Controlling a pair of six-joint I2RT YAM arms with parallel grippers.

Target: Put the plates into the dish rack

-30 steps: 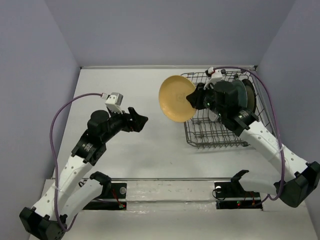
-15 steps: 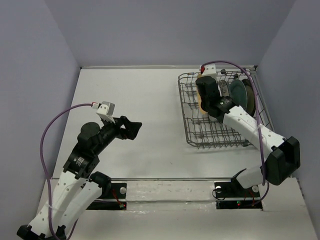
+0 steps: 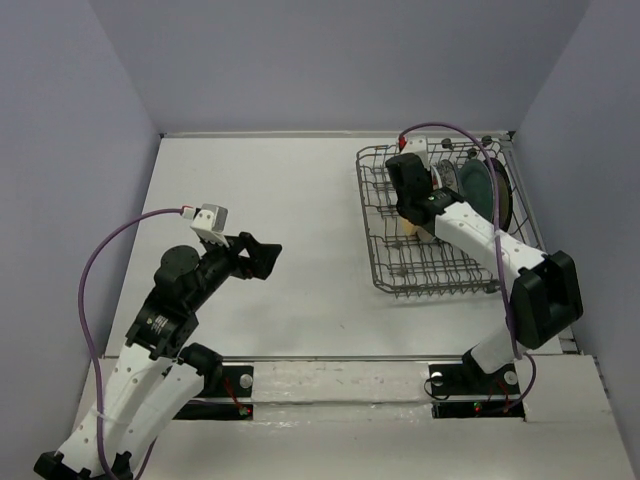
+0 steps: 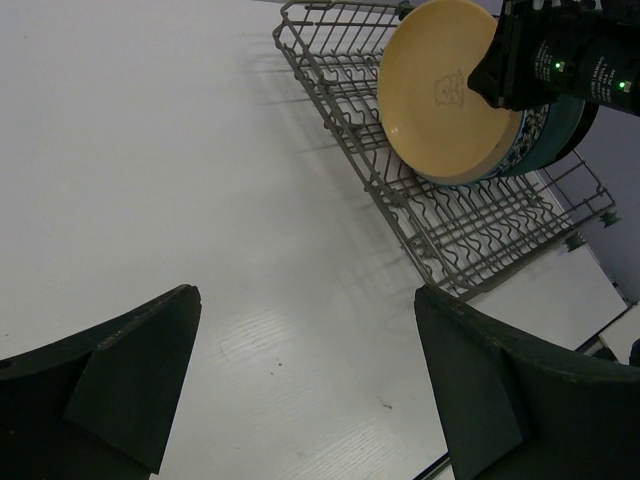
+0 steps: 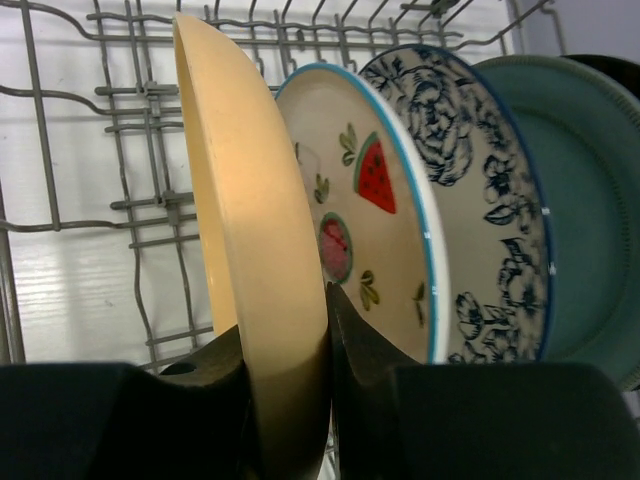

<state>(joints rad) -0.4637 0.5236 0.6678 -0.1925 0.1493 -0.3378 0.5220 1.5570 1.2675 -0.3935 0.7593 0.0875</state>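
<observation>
**Item 1: orange-yellow plate** [image 5: 260,250]
- Location: on edge at the left end of the row in the dish rack [image 3: 430,268]. Whether its lower rim is fully seated between the tines cannot be told.
- Held by: right gripper [image 5: 285,350], jaws pinched on the rim, one inside the bowl and one on the back.
- Handling (judged): rigid, glazed and probably slick. Weighty enough to swing in an edge pinch, and liable to chip if knocked against wire or a neighbour. The rim is the only practical hold, best taken deep over the lip.

**Item 2: dish rack**
- Location: right-hand far part of the worktop [image 3: 280,200].
- Contents, left to right in the right wrist view, all upright:
  - orange-yellow plate
  - white plate with red fruit marks [image 5: 370,230], close behind the first
  - blue-and-white floral plate [image 5: 490,230]
  - teal plate [image 5: 590,220]
  - dark-rimmed plate [image 3: 508,200], only a sliver showing at the far end
- Spacing: tight; contact between neighbours cannot be confirmed.
- Near rows of tines: unfilled.

**Item 3: left gripper** [image 4: 305,300]
- State: jaws spread wide, holding nothing.
- Location: above bare worktop, well apart from the rack.

**Remaining work (judged):** no plate lies loose on the worktop; only release of Item 1 appears outstanding.
</observation>
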